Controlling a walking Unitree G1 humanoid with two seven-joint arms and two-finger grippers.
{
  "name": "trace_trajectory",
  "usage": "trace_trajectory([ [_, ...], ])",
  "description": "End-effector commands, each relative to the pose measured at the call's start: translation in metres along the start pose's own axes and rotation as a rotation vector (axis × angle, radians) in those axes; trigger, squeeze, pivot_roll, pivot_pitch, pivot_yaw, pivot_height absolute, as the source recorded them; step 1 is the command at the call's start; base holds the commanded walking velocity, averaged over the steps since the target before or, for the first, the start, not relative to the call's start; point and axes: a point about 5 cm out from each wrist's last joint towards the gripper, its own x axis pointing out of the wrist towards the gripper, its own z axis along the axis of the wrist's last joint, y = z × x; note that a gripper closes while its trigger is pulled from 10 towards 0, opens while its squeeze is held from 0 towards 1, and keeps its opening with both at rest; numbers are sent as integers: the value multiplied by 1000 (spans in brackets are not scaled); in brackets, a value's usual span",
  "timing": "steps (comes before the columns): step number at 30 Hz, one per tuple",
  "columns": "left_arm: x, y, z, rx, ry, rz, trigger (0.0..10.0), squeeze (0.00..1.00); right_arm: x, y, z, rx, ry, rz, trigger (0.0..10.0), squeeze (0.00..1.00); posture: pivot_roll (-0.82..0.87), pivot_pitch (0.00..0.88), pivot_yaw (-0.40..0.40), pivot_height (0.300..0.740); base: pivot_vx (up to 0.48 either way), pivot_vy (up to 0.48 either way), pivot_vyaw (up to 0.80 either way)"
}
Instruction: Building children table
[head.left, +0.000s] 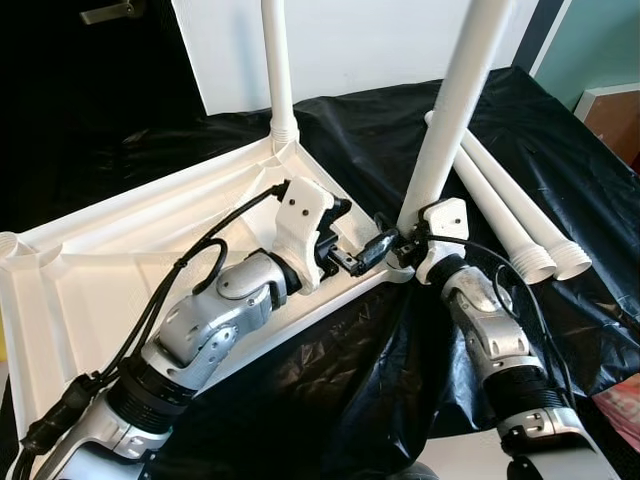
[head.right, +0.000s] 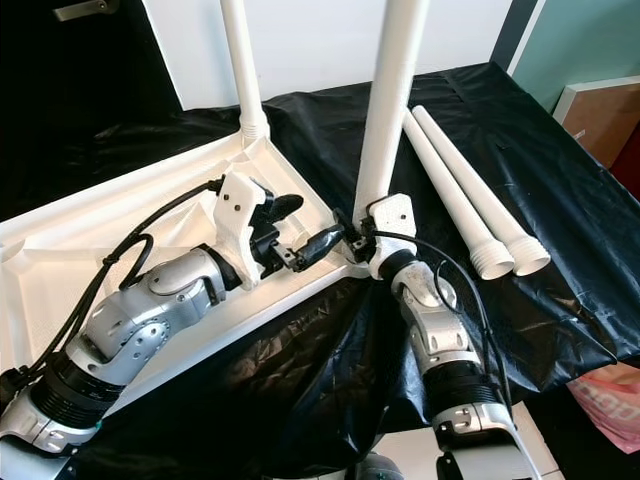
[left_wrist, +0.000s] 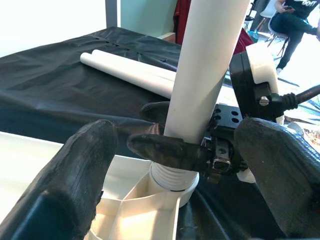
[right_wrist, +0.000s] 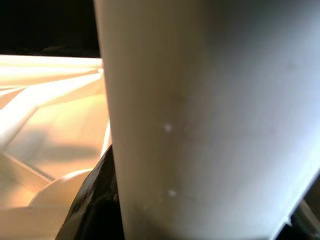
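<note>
While the white plastic children's tabletop (head.left: 110, 270) lies upside down on a surface draped in crinkled black sheeting (head.left: 560, 160), one white tubular plastic leg (head.left: 280, 70) stands upright in its far corner socket. A second white tubular leg (head.left: 455, 110) rises, slightly tilted, from the corner socket nearest the robot's right side. The right gripper (left_wrist: 172, 150) is clamped around this leg just above its ribbed base, one black finger (left_wrist: 165, 150) wrapped across the front of the tube. The left gripper (head.left: 350, 245) hovers over the tabletop's edge just beside that corner, its two black fingers spread apart and holding nothing, pointing at the right gripper. Two more loose white legs (head.left: 520, 220) lie side by side on the sheeting to the right, their ribbed ends toward the robot. Behind the surface stands a white wall panel (head.left: 370, 40), a dark door with a metal handle (head.left: 112, 12) to its left, and a teal wall (head.left: 600, 40) with a wooden board (head.left: 615, 115) to the right.
</note>
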Motion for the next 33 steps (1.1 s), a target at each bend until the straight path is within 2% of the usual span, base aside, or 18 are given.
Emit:
trace_trajectory([
  [1, -3, -16, 6, 27, -16, -329, 10000, 1000, -2, 0, -5, -4, 42, 22, 10000, 0, -1, 120, 9, 740, 0, 0, 0],
  [2, -1, -13, 10, 38, -30, -321, 10000, 1000, -1, -3, -2, -13, 39, 30, 10000, 0, -1, 119, 5, 740, 0, 0, 0],
  [3, 0, -11, 13, 52, -43, -321, 10000, 0, 0, -5, 1, -21, 36, 40, 10000, 0, -2, 118, 1, 740, 0, 0, 0],
  [14, 4, -6, 36, 63, -136, -378, 10000, 0, 1, -14, 21, -71, 29, 151, 10000, 0, -9, 111, -13, 740, 0, 0, 0],
  [18, 6, -10, 51, 6, -207, -471, 10000, 0, -1, -15, 30, -120, 45, 300, 10000, 0, -16, 104, -15, 740, 0, 0, 0],
  [23, 7, -16, 62, -11, -260, -573, 10000, 0, -2, -15, 33, -140, 72, 396, 10000, 0, -14, 96, -19, 740, 0, 0, 0],
  [27, 6, -19, 68, -27, -282, -628, 10000, 0, -3, -15, 35, -145, 85, 428, 10000, 0, -13, 92, -19, 740, 0, 0, 0],
  [28, 5, -23, 71, -32, -294, -696, 10000, 0, -1, -15, 36, -149, 87, 445, 10000, 0, -14, 90, -18, 740, 0, 0, 0],
  [29, 5, -24, 72, -30, -298, -712, 10000, 0, -1, -15, 37, -149, 88, 449, 10000, 0, -14, 90, -18, 740, 0, 0, 0],
  [33, 5, -26, 72, -15, -290, -733, 10000, 0, 0, -15, 38, -137, 89, 455, 10000, 0, -15, 86, -18, 740, 0, 0, 0],
])
